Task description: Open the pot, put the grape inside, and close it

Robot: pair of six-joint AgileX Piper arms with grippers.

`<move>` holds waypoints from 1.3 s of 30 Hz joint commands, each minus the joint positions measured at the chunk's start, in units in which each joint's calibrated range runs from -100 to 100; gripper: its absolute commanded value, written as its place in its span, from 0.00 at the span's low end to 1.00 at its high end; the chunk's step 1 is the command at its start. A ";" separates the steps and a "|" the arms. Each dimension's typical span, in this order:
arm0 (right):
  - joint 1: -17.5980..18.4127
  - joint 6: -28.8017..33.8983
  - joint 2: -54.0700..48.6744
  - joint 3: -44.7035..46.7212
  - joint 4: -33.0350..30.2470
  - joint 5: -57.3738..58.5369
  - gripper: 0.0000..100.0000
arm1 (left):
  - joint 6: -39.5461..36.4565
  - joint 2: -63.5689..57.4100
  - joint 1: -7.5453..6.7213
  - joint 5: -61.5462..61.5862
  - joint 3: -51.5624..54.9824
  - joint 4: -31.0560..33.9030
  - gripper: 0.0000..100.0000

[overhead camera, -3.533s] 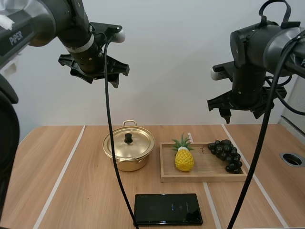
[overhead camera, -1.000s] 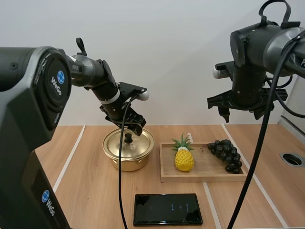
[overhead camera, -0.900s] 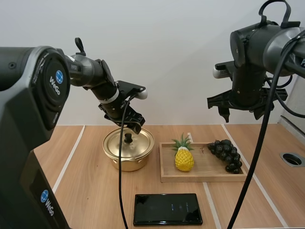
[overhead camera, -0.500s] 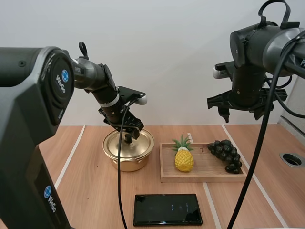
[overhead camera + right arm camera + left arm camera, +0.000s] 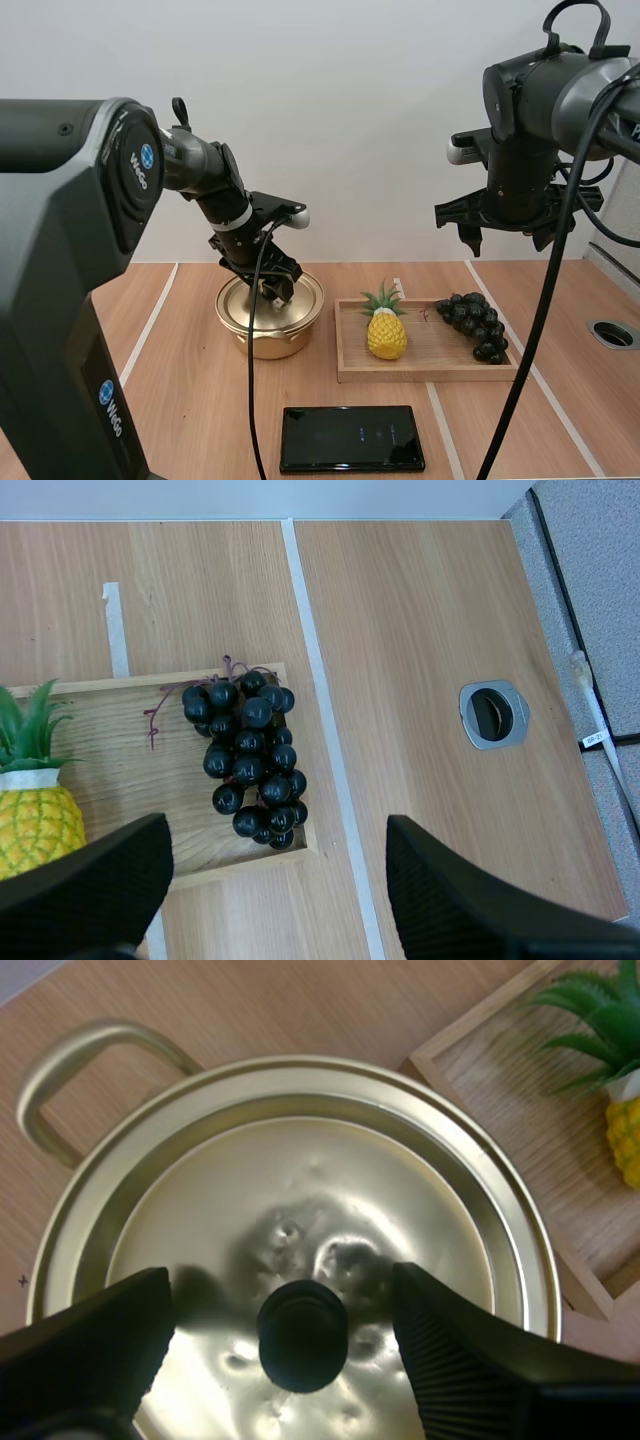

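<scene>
Straddling the round black knob [image 5: 302, 1332] of a dented, shiny gold lid [image 5: 300, 1190], the left gripper [image 5: 272, 290] holds its ribbed fingers [image 5: 455, 1360] apart; the lid sits on the round golden pot [image 5: 262, 338]. Rightward, glossy dark grapes [image 5: 476, 322] lie at the right end of the rectangular wooden tray [image 5: 430, 373]; high above, the right gripper [image 5: 508, 238] hangs with fingers spread wide, empty.

A yellow toy pineapple [image 5: 387, 335] with green leaves lies at the left end of a wooden tray [image 5: 440, 347]. A flat black phone [image 5: 352, 438] lies on the table [image 5: 170, 400], near the tray's front side but not touching it. A white line [image 5: 305, 610] runs along the table just right of the tray. A round hole [image 5: 613, 334] sits far right.
</scene>
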 commanded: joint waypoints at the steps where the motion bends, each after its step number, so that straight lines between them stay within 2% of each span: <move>1: 0.05 -0.35 -0.56 -0.14 -0.37 0.23 1.00 | -0.16 0.55 -0.08 1.69 0.10 -0.20 1.00; 10: 0.05 -0.35 -0.56 -0.14 -0.37 0.23 1.00 | 0.12 0.42 -0.08 2.68 0.10 -0.20 1.00; 11: 0.05 -0.35 -0.56 -0.14 -0.37 0.23 1.00 | -0.01 0.42 -0.08 2.68 0.10 -0.20 0.85; 13: 0.05 -0.35 -0.56 -0.14 -0.37 0.23 1.00 | -1.92 0.42 -0.08 2.68 0.10 -0.09 0.25; 14: 0.05 -0.35 -0.56 -0.14 -0.37 0.23 1.00 | -2.70 0.42 -0.08 2.49 0.10 -0.09 0.01; 16: 0.05 -0.35 -0.56 -0.14 -0.37 0.23 1.00 | -3.13 0.42 -0.08 2.38 -0.05 -0.09 0.04; 26: 0.05 -0.35 -0.56 -0.14 -0.37 0.23 1.00 | -3.95 -3.76 -0.08 -3.31 -0.05 -0.09 0.03; 33: 0.05 -0.35 -0.56 -0.14 -0.37 0.23 1.00 | -4.86 -12.57 -0.08 -9.38 -0.05 -0.09 0.03; 39: 0.05 -0.35 -0.56 -0.14 -0.37 0.23 1.00 | -9.37 -21.04 -0.08 -10.50 -4.58 -0.09 0.03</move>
